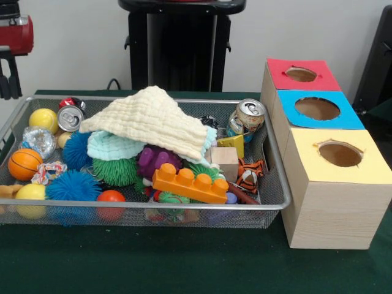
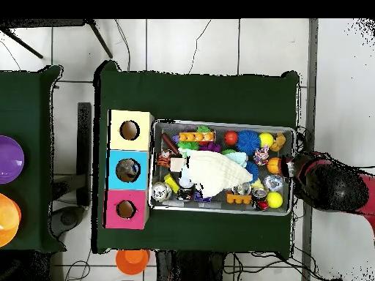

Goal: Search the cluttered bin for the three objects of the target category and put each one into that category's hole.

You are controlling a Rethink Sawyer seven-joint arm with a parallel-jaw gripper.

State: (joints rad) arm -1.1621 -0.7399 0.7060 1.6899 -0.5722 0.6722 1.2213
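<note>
front: low, close, facing pedestal (image 1: 181, 43) | overhead: high, straight down | shared: bin (image 1: 184, 207) (image 2: 223, 208), boxes (image 1: 334, 202) (image 2: 113, 170)

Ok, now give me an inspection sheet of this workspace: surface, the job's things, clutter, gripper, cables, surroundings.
Surface: green-covered table, bare in front of the bin.
Job's things: wire mesh bin piled full; one crumpled see-through bottle at the end away from the boxes, other bottles not seen; red-surround hole unblocked.
Clutter: cream cloth draped over the pile; several cans; orange block; assorted balls.
Gripper: gripper up beside the bin's end away from the boxes; shut.
Cables: black cable behind the table; more on the floor.
Surroundings: blue-surround hole and yellow-surround hole alongside; second green table in the overhead view.
</note>
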